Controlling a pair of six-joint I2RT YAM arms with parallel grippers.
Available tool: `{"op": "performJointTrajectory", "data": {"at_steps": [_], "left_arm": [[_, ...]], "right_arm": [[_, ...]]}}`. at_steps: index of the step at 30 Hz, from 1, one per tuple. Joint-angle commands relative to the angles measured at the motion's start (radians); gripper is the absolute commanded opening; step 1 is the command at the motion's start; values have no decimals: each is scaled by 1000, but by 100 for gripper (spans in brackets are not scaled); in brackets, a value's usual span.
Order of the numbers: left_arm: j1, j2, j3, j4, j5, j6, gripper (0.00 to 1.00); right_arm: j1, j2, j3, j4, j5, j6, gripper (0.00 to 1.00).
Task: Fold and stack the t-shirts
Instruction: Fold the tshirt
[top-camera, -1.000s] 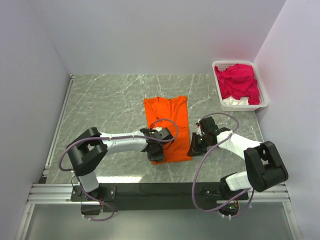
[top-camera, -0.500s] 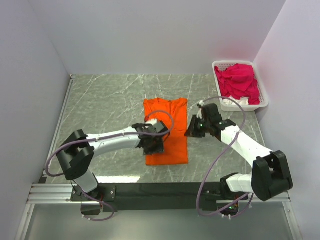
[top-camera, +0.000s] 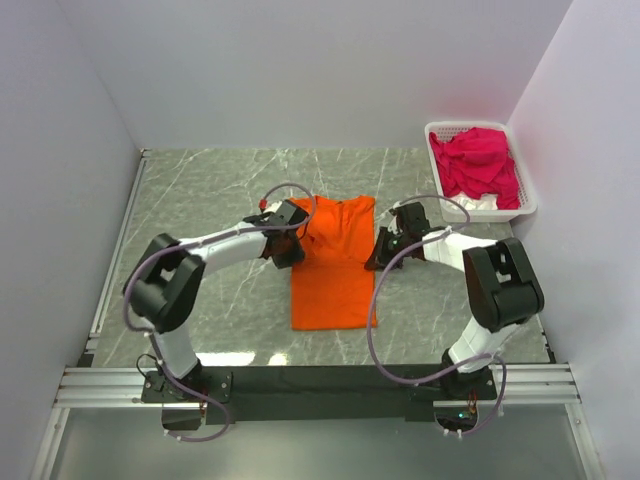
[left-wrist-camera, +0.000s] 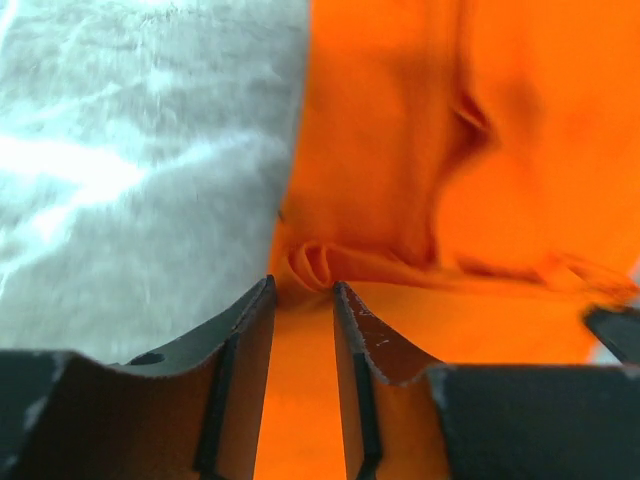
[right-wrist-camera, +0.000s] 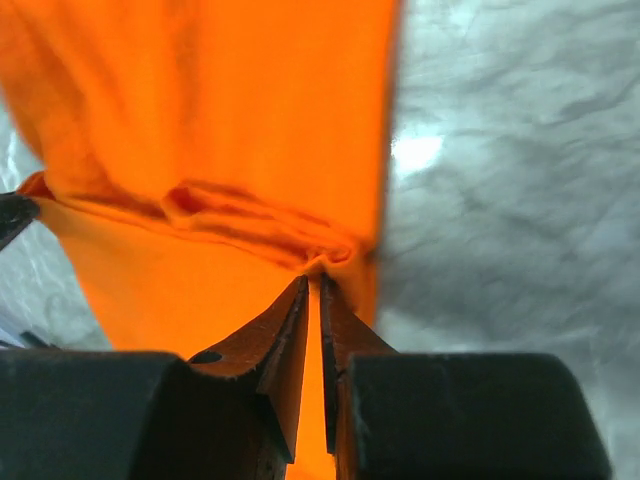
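Note:
The orange t-shirt (top-camera: 335, 290) lies flat mid-table, with a crease running across its middle. My left gripper (top-camera: 287, 247) is at the shirt's left edge on that crease. In the left wrist view its jaws (left-wrist-camera: 302, 290) stand a little apart, and a small pucker of orange cloth (left-wrist-camera: 312, 265) sits at the tips. My right gripper (top-camera: 381, 250) is at the shirt's right edge. In the right wrist view it (right-wrist-camera: 321, 285) is shut on a bunch of the orange cloth (right-wrist-camera: 220, 100). Magenta-pink t-shirts (top-camera: 480, 160) are heaped in the basket.
The white slotted basket (top-camera: 492, 215) stands at the table's back right, close to the right wall, with some white cloth (top-camera: 470, 203) under the pink heap. The grey marble table (top-camera: 200, 200) is walled on the left, back and right.
Both grippers have moved from the shirt's near end up along its side edges to its middle. The left jaws have opened a little.

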Motion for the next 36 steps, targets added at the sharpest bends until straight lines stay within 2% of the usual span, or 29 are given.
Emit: {"op": "performJointTrajectory", "data": {"at_steps": [1,6,11,12,16,19,22,25,29,36], "left_arm": [[12,67,46,50,46,51,35],[25,104,32,47,30,37,32],[64,55,3,24,-6,26,32],[62,34,3,15,-14,29,35],[12,-95,2,-63,-91,37,63],[-68,-187,-21,-152,-117,22,76],[-164,-270,-84,-217,-88,-59,80],[-257,-298,-152,-240,-24,-124,82],[-343,-295,-212,-214,10,-190,81],[-386,-209,-198,-168,9,-205,76]], "right_arm": [[-30,63,41,48,-24,-14,17],[-38,77,58,12,40,-40,17],[-39,10,83,-52,123,-75,17],[-36,-42,81,-57,135,-83,17],[-3,-174,78,-159,223,-110,21],[51,-263,51,-250,289,-95,31],[124,-346,-7,-336,373,-43,43],[195,-420,-83,-383,393,28,52],[237,-496,-191,-382,364,95,54],[249,-510,-253,-328,269,117,41]]}}
